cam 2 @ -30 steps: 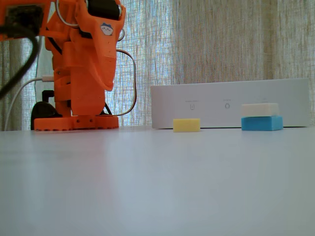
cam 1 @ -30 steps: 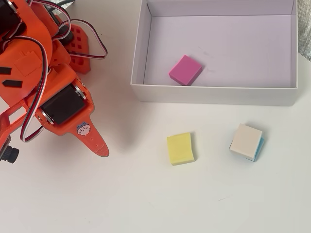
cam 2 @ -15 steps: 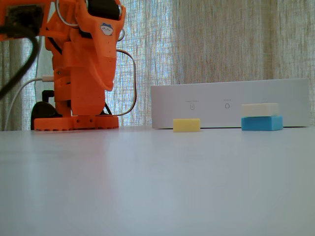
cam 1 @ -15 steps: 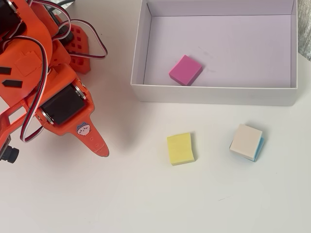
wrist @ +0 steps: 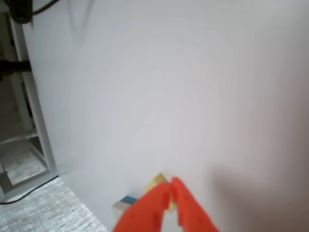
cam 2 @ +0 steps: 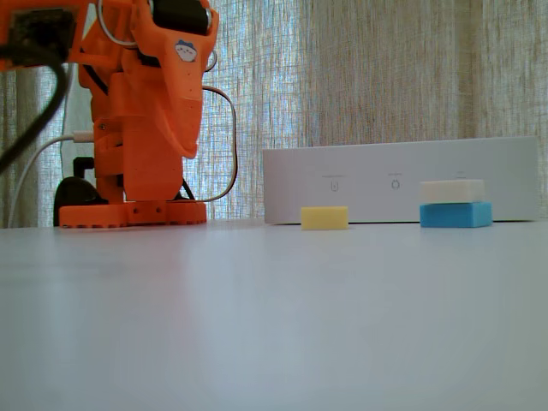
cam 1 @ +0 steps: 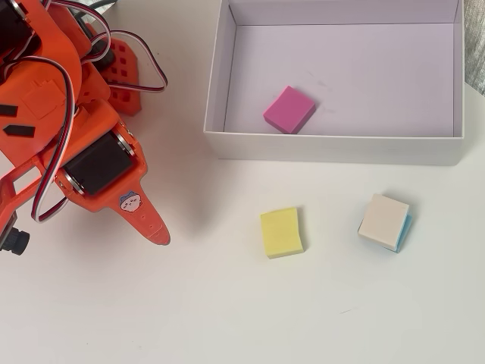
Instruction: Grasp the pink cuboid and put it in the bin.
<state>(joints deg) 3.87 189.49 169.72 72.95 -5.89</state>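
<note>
Pink cuboid [cam 1: 289,109]: inside bin [cam 1: 333,149], near front wall. Yellow block [cam 1: 281,233], beige-topped blue block [cam 1: 384,221]: outside on the table, apart. Gripper [wrist: 170,187]: fingers closed, empty, well clear.

In the overhead view, the pink cuboid [cam 1: 289,109], a small flat matte magenta square, is seen lying turned at an angle inside the bin [cam 1: 333,147], by its near wall, left of middle. The bin is white, shallow, rectangular and low-walled.
</note>
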